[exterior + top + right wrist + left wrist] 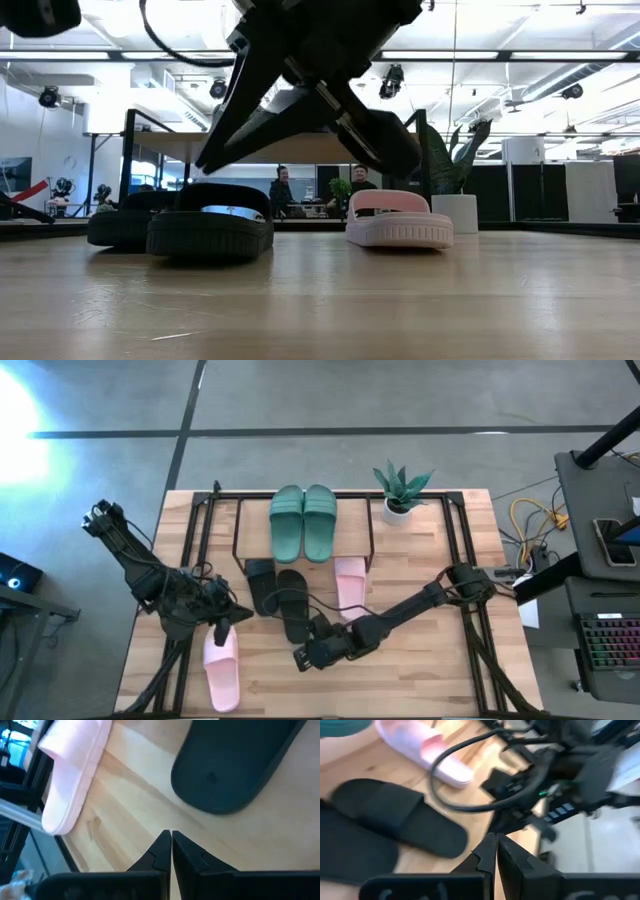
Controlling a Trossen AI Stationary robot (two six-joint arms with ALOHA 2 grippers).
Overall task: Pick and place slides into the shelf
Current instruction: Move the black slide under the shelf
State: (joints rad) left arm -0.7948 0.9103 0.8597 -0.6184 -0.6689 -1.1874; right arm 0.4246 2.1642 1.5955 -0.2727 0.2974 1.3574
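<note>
high view: green slides (pixel 304 522) sit on the shelf (pixel 240 532). right gripper (pixel 303 657), pressed shut and empty, hovers just beyond the heel of a black slide (pixel 293 603) lying lengthwise toward the shelf. left gripper (pixel 222 630), shut and empty, is above a pink slide (pixel 221 663) on the bench (pixel 420 670).

right wrist view: the black slide's heel (pixel 235 765) lies straight ahead of the closed fingertips.

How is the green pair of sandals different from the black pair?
The green pair rests on top of the shelf, side by side and neatly parallel; the black pair lies on the table in front of it, staggered. The right gripper, shut, sits by the black pair; nothing is near the green. Both are wide-strap slides.
</note>
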